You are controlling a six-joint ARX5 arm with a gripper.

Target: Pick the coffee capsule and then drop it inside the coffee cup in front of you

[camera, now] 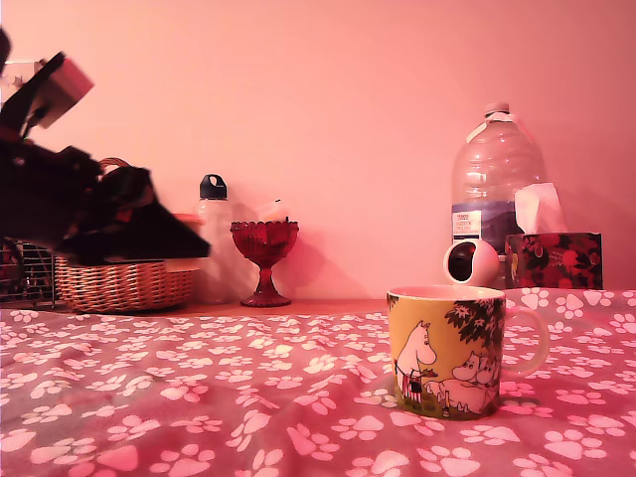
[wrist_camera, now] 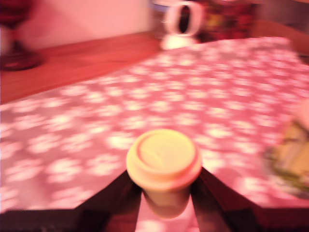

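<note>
In the wrist view the peach-tan coffee capsule (wrist_camera: pixel 163 157) sits clamped between my two dark fingers (wrist_camera: pixel 123 191), its wide rim facing the camera; my gripper (wrist_camera: pixel 164 193) is shut on it above the paw-print cloth. The picture is blurred. The exterior view shows my gripper (camera: pixel 194 243) as a dark wedge high at that view's left, well above the cloth, and the capsule is hidden there. The yellow coffee cup (camera: pixel 447 353) with white cartoon figures stands upright toward the exterior view's right, handle to the right. A blurred part of the cup (wrist_camera: pixel 294 159) shows at the wrist picture's edge.
A pink paw-print cloth (camera: pixel 199 397) covers the table. Along the back stand a wicker basket (camera: pixel 124 283), a white bottle with a dark cap (camera: pixel 213 234), a red goblet (camera: pixel 264 258), a white ball-shaped thing (camera: pixel 470 263), a large water jug (camera: pixel 494 189) and a tissue box (camera: pixel 554 258).
</note>
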